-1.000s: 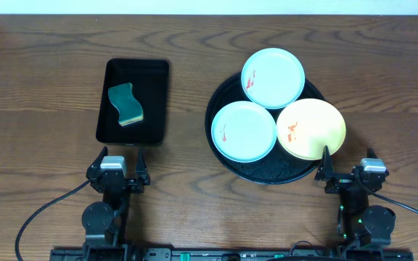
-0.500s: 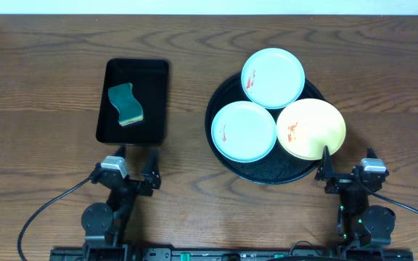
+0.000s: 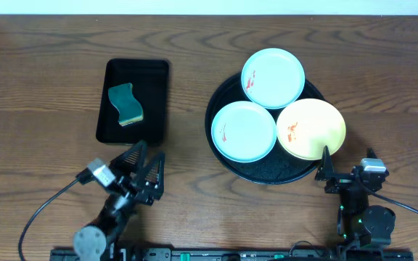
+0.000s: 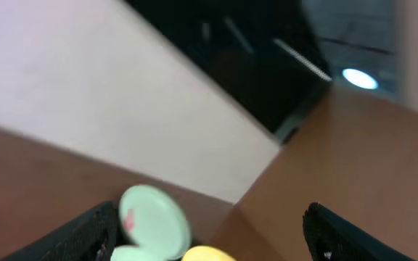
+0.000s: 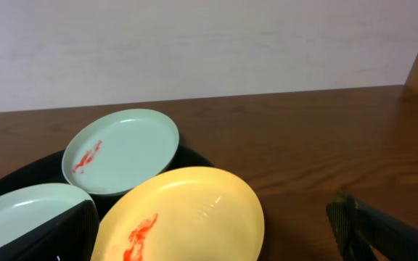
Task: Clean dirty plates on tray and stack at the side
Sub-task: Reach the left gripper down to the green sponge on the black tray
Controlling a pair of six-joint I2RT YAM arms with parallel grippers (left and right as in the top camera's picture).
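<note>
Overhead: the round black tray [image 3: 267, 174] sits right of centre on the wooden table [image 3: 49, 72] and carries all three plates. The far mint plate [image 3: 273, 77] overhangs the tray's far rim, the near mint plate [image 3: 244, 131] lies at its left, and the yellow plate [image 3: 311, 129] at its right overhangs the rim. The three touch or slightly overlap near the middle, and each has a small red-orange smear. A rectangular black tray [image 3: 154, 109] at left holds a green sponge [image 3: 125, 104]. The left gripper [image 3: 145, 161] is near that tray's near edge, angled to the right, fingers spread, nothing between them. The right gripper [image 3: 348, 163] is just beside the yellow plate's near edge, fingers spread, empty. Left wrist: blurred and tilted. The spread fingers [image 4: 85, 235] frame a mint plate [image 4: 154, 217], which one I cannot tell, and a sliver of the yellow plate [image 4: 205, 254]. Right wrist: wide-apart fingers [image 5: 71, 232] frame the yellow plate [image 5: 183, 214] nearest, the far mint plate [image 5: 122, 151] behind it and the near mint plate [image 5: 20, 210] at left, all on the tray [image 5: 194, 156].
</note>
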